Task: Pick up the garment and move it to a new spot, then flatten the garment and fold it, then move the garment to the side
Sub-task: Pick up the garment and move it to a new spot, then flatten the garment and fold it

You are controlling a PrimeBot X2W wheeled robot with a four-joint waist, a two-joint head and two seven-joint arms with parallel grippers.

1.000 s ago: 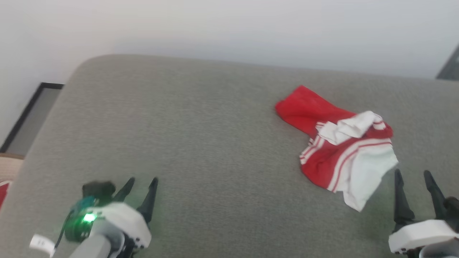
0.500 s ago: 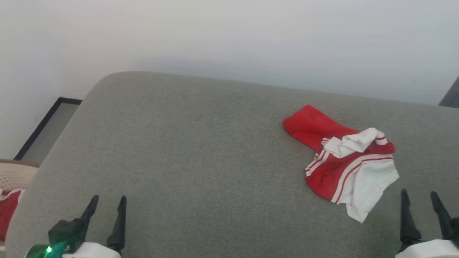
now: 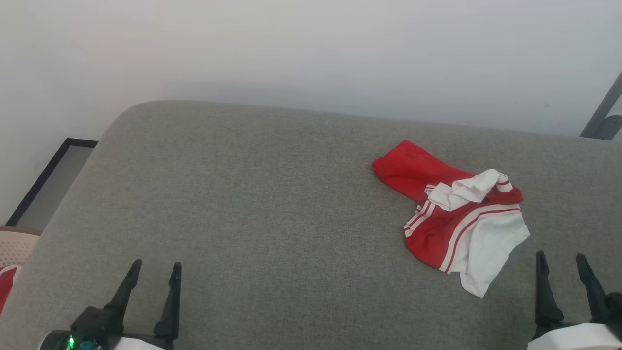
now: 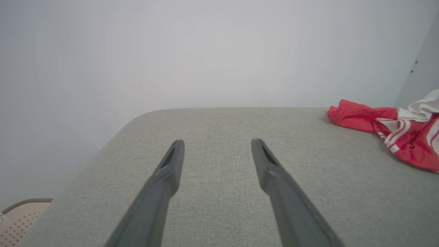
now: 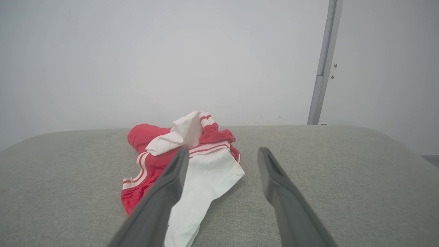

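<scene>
Head view is showing the left gripper (image 3: 157, 264) sitting low at the near left corner, fingers pointing up the frame. A second earlier it was reaching further over the grey cushion (image 3: 267, 204) at a slant. The whole picture has also shifted since then, so part of that difference is coming from the camera. The jaws are standing wide apart with nothing between them. The right gripper (image 3: 560, 255) is holding much the same place at the near right, also spread wide and holding nothing.

Just beyond and slightly left of the right gripper's fingertips, the garment (image 3: 457, 218) is lying crumpled on the cushion. Its white panel is nearest and its red end is pointing toward the far edge and the wall (image 3: 311, 48). It is not appearing to have moved on the cushion. Judgement: both arms are settling into a ready stance, the pick-up is not yet begun, and the right gripper is the better placed to take it.

Containers: a pale perforated basket (image 3: 17, 243) is standing on the floor off the cushion's near left corner. A sliver of red cloth (image 3: 4, 289) is showing there, though the frame edge is cutting off how it is lying.
</scene>
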